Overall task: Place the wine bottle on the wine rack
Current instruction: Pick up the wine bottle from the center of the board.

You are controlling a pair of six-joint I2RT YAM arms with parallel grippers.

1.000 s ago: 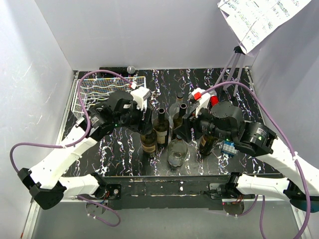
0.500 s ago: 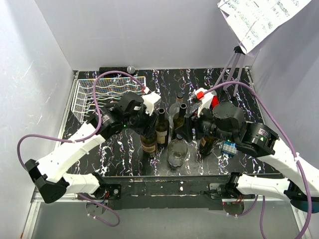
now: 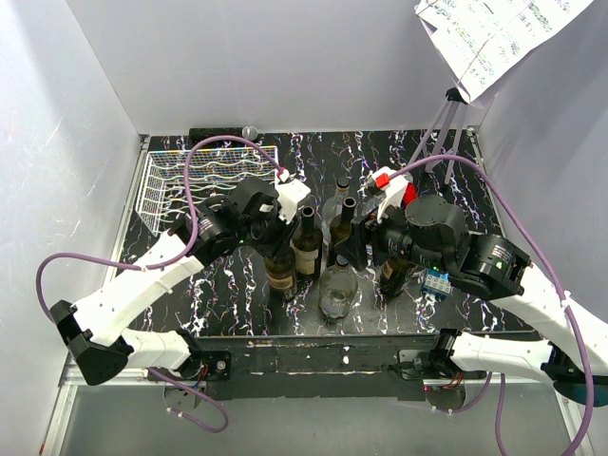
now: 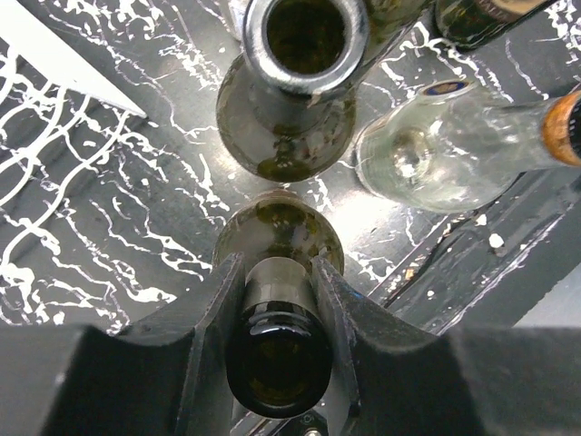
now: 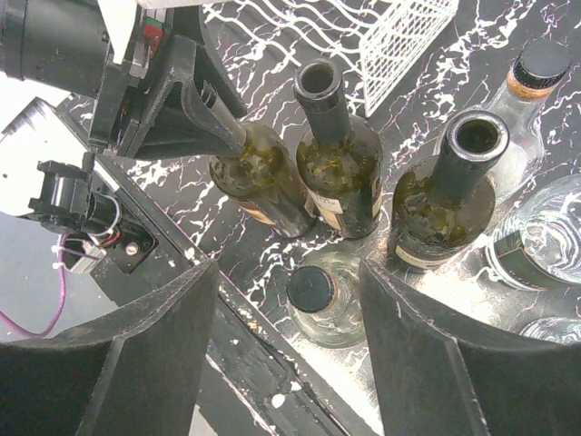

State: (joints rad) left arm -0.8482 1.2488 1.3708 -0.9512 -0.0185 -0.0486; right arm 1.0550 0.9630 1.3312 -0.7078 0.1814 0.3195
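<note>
My left gripper (image 4: 277,282) is shut on the neck of a dark green wine bottle (image 4: 277,354) that stands upright on the black marbled table. From above, the same gripper (image 3: 275,228) sits over that bottle (image 3: 280,271), the leftmost of the cluster. In the right wrist view its fingers clamp the neck of this bottle (image 5: 263,177). The white wire wine rack (image 3: 204,176) lies at the back left, behind the left arm, with nothing in it; its corner (image 5: 399,27) shows in the right wrist view. My right gripper (image 5: 289,272) hangs open above a clear capped bottle (image 5: 311,289).
Two more open dark bottles (image 3: 306,242) (image 3: 344,223) stand close beside the held one, and a clear bottle (image 3: 336,290) is in front. More clear glass bottles (image 5: 536,82) crowd the right. A small blue box (image 3: 437,282) sits under the right arm. Walls enclose the table.
My left gripper has moved down a little over the leftmost bottle and shut on its neck. The right arm has barely moved.
</note>
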